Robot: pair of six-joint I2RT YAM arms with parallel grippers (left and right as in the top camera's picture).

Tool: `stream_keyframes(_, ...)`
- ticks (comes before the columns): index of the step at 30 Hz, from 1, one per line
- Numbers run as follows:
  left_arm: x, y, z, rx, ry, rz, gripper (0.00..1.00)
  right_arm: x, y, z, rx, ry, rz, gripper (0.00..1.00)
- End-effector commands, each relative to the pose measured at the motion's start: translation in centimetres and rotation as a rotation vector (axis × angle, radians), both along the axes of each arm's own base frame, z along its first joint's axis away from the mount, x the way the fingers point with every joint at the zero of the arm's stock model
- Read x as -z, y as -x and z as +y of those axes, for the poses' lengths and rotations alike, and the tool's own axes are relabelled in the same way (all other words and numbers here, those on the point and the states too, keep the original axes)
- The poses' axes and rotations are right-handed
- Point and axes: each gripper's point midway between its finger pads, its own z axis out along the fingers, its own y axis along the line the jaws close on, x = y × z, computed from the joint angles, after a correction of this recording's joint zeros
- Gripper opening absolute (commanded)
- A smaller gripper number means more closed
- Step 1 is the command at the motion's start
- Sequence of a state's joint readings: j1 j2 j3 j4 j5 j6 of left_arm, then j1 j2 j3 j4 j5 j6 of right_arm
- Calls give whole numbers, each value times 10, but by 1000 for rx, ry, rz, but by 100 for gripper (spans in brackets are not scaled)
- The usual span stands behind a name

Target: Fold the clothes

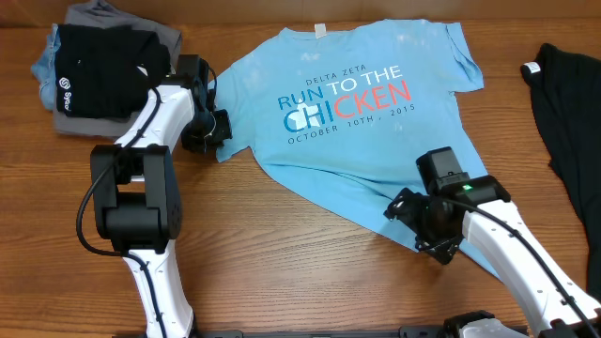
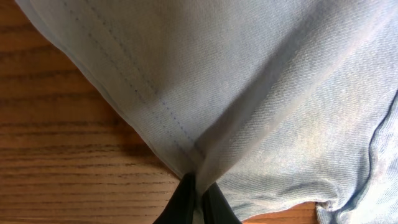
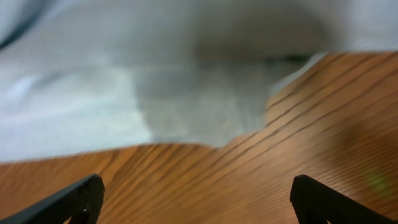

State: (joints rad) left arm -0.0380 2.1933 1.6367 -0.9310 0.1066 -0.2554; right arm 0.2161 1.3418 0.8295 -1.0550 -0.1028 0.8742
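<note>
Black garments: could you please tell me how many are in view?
2: a folded black garment atop the top-left pile, a tagged black garment at the right edge. Others may hide underneath.

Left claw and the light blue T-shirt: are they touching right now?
Touching. The left wrist view shows the left claw shut on a pinched ridge of the light blue T-shirt, cloth gathering into its tips.

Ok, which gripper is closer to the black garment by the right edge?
Right. The right gripper is open at the blue T-shirt's lower hem, on the black garment's side; the left gripper pinches the shirt's opposite sleeve, farther away.
</note>
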Motion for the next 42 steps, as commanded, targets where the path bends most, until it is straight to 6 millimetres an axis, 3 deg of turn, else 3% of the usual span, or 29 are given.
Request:
stream_keyframes(1, -1, -4, 1, 7, -14, -5, 4, 3, -2, -18, 54, 64, -2, 100)
stream_keyframes(9, -1, -3, 1, 7, -14, -1, 4, 6, 1, -18, 46, 60, 6, 100)
stream_keyframes(18, -1, -2, 1, 6, -15, 2, 4, 41, 8, -19, 24, 55, -23, 100)
stream_keyframes(27, -1, -3, 1, 6, -14, 1, 4, 47, 10, -20, 24, 58, -27, 100)
stream_keyframes(30, -1, -2, 2, 5, -14, 2, 4, 52, 11, -18, 25, 42, -34, 88)
stream_keyframes(38, -1, -3, 1, 6, -14, 1, 4, 59, 12, -15, 28, 24, -44, 72)
stream_keyframes(42, 0, -3, 1, 6, -14, 1, 4, 59, 12, -15, 27, 23, -46, 56)
